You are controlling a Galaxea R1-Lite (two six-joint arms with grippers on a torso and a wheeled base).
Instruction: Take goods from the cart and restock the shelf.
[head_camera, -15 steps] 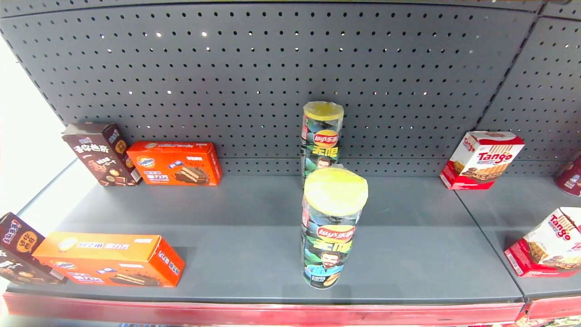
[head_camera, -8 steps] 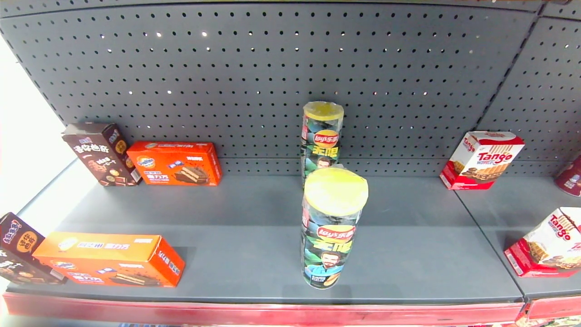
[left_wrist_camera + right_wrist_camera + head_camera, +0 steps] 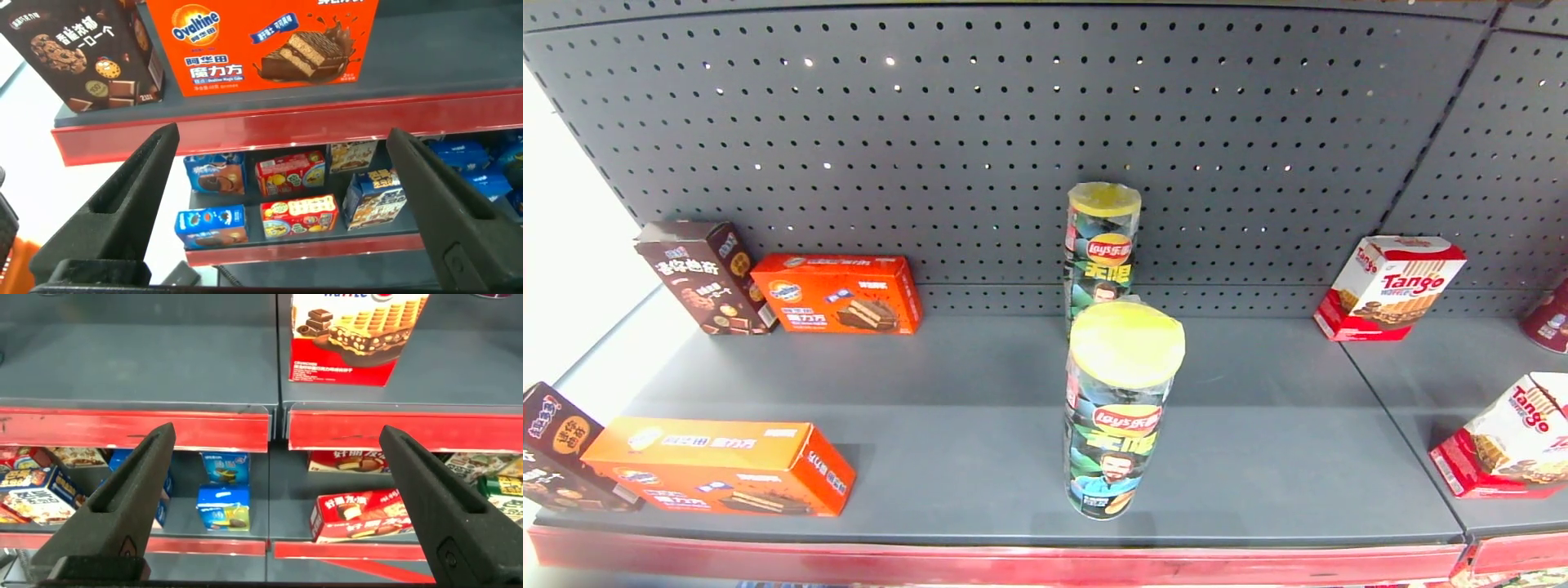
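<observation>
On the grey shelf point(image 3: 1258, 441) two tall chip cans with yellow lids stand upright in the middle: one at the front point(image 3: 1121, 408), one behind it by the pegboard point(image 3: 1101, 245). My left gripper point(image 3: 282, 180) is open and holds nothing; it hangs below the shelf's red front edge point(image 3: 286, 126), under an orange chocolate box point(image 3: 261, 41) and a brown cookie box point(image 3: 82, 53). My right gripper point(image 3: 278, 482) is open too with nothing in it, in front of the red edge point(image 3: 131, 429) beneath a red-and-white wafer box point(image 3: 355, 335).
Orange boxes point(image 3: 719, 465) point(image 3: 837, 292) and brown boxes point(image 3: 698, 273) point(image 3: 556, 449) lie at the shelf's left. Wafer boxes point(image 3: 1388, 286) point(image 3: 1511, 441) sit at the right. Lower shelves hold small cookie boxes point(image 3: 294, 196) point(image 3: 225, 506). Bare shelf lies on both sides of the cans.
</observation>
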